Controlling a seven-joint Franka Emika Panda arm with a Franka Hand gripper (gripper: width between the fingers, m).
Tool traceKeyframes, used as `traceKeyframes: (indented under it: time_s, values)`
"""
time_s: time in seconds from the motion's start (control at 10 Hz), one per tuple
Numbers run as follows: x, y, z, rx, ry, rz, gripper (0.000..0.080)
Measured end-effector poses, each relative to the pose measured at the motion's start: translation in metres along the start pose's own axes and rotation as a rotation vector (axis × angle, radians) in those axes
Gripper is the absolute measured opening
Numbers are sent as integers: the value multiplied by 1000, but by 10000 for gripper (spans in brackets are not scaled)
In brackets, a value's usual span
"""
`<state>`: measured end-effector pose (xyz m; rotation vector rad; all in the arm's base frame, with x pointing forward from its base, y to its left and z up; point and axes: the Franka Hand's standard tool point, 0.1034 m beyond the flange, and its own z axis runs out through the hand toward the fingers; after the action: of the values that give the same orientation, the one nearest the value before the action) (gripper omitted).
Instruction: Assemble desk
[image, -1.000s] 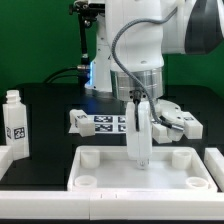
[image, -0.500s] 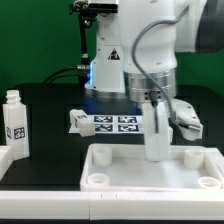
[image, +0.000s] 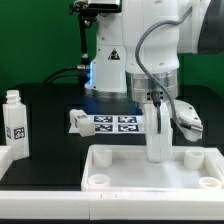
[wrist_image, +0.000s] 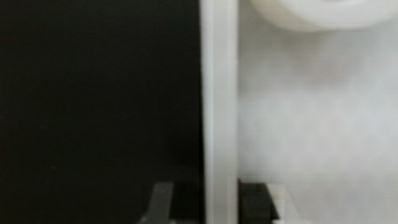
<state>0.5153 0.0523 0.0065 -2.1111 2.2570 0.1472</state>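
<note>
The desk top (image: 130, 170) is a white rimmed tray with round corner sockets, lying at the front of the black table. My gripper (image: 157, 148) reaches down onto its far rim, and the jaws are closed on that rim. In the wrist view the rim wall (wrist_image: 219, 100) runs straight between my two dark fingers (wrist_image: 173, 205), and a round socket (wrist_image: 320, 12) shows at the edge. A white peg leg (image: 14, 122) with a square tag stands upright at the exterior view's left. Another tagged leg (image: 187, 118) lies behind my gripper on the right.
The marker board (image: 108, 122) lies flat behind the desk top, in front of the robot base (image: 108, 60). A white piece (image: 5, 157) sits at the exterior view's left edge, below the standing leg.
My gripper has moved toward the exterior view's right, and the desk top has slid right with it. Over the last half second there is almost no motion.
</note>
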Motion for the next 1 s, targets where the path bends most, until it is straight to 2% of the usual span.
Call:
traceKeyframes:
  time_s: [0.2, 0.3, 0.4, 0.5, 0.6, 0.7, 0.8, 0.9, 1.0]
  values:
    - [0, -1, -1, 2, 0, -42, 64]
    - [-1, -1, -6, 2, -7, -54, 64]
    - [-4, -3, -15, 11, -17, -84, 134]
    - [-10, -3, -25, 23, -20, -205, 134]
    - [-17, 0, -34, 31, -25, -311, 319]
    - [-23, 1, -38, 29, -19, -378, 455]
    - [-22, 1, -37, 30, -17, -430, 455]
    - [-20, 1, -36, 29, -15, -513, 608]
    - [-21, 1, -36, 30, -14, -590, 637]
